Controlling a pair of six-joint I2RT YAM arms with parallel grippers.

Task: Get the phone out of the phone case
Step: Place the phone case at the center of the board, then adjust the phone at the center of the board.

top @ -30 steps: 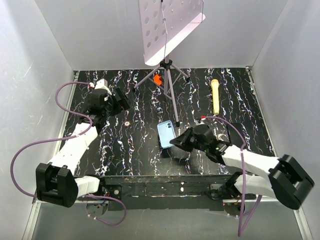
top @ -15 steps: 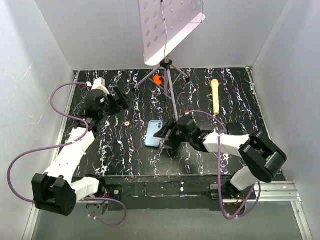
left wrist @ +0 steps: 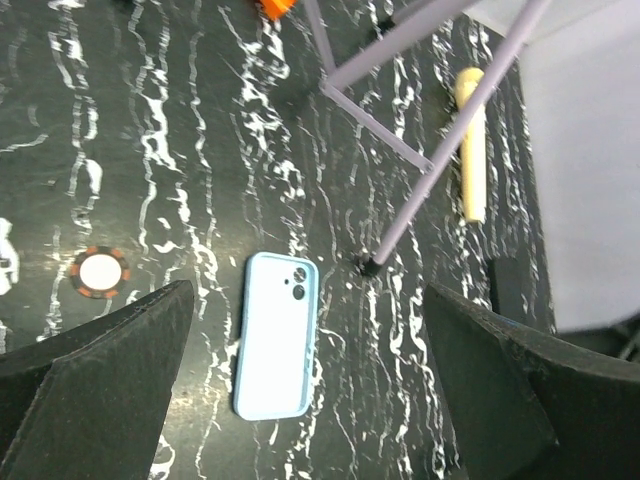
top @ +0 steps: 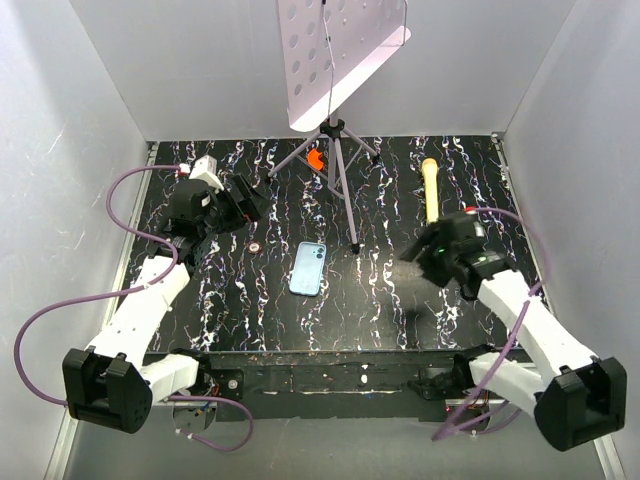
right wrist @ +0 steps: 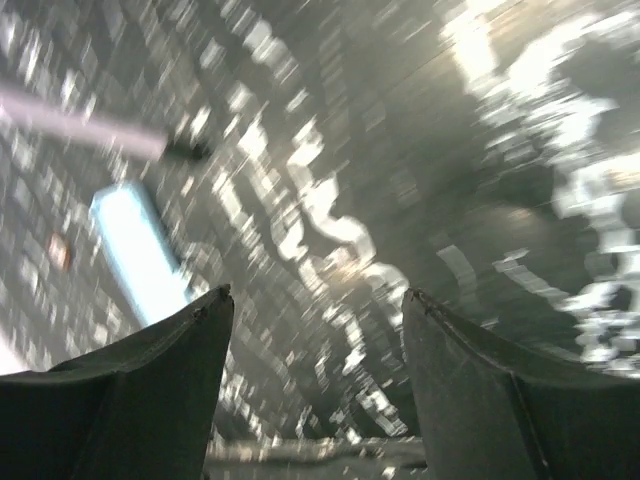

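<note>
One phone case [left wrist: 275,335], light blue, is seen lying flat on the table [top: 400,300], back upward, its two-lens cutout at the corner farthest from the fingers. In the left wrist view it is framed between the two fingers of the left gripper [left wrist: 308,286], beyond their tips and nearer the finger at that view's left. These fingers are spread wide and nothing is held between them.

The right gripper [right wrist: 317,292] is likewise shown parted and empty. Its view is blurred by motion, and the case is made out only as a pale bar beyond the finger at that view's left.

One dark flat rectangle, apparently the phone [left wrist: 503,287], is caught only by the left wrist camera, just past the tip of the finger at that view's right. In the top view that spot is covered by the right arm. Whether the case is empty cannot be told.

One music stand [top: 335,130] on three legs, one yellow cylinder [left wrist: 472,150], one round disc [left wrist: 100,270] and one orange piece [top: 315,158] are counted.

Bare table is left all round the case. One stand foot [left wrist: 370,265] sits just beside its camera corner, not touching.
</note>
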